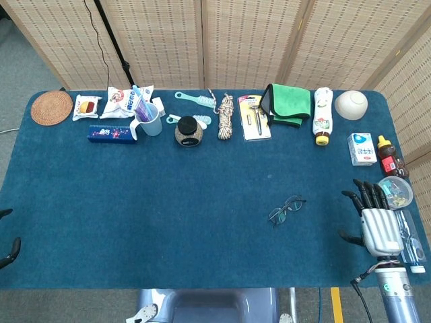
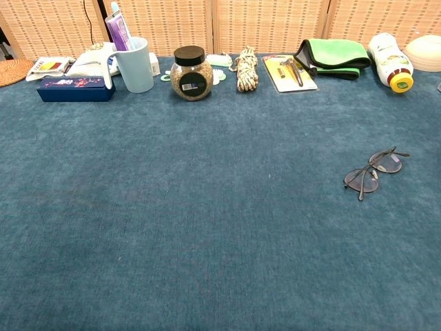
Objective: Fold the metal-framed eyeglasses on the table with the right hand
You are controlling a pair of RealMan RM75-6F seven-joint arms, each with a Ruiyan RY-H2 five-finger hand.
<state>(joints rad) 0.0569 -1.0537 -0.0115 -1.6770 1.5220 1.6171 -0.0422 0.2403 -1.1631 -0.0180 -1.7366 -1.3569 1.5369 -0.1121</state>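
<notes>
Plush blue felt table, thin wire-rimmed eyeglasses folded flat, right robot hand splayed, empty, well apart.

Eyeglasses on table, right of centre; right hand well right, apart.

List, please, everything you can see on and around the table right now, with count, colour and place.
Eyeglasses: 1, dark metal frame, table right of centre.
Woven coaster: 1, brown, far left corner.
Snack packets: 2, white, back left.
Blue box: 1, back left.
Cup: 1, light blue, holding tubes.
Jar: 1, black lid, back centre.
Rope: 1, beige, back centre.
Green cloth: 1, back right.
White bottle: 1, yellow cap, back right.
Bowl: 1, cream, far right corner.
Carton: 1, white-blue, right edge.
Right hand: fingers spread, holding nothing, near right edge.
Left hand: barely visible, left edge.
</notes>
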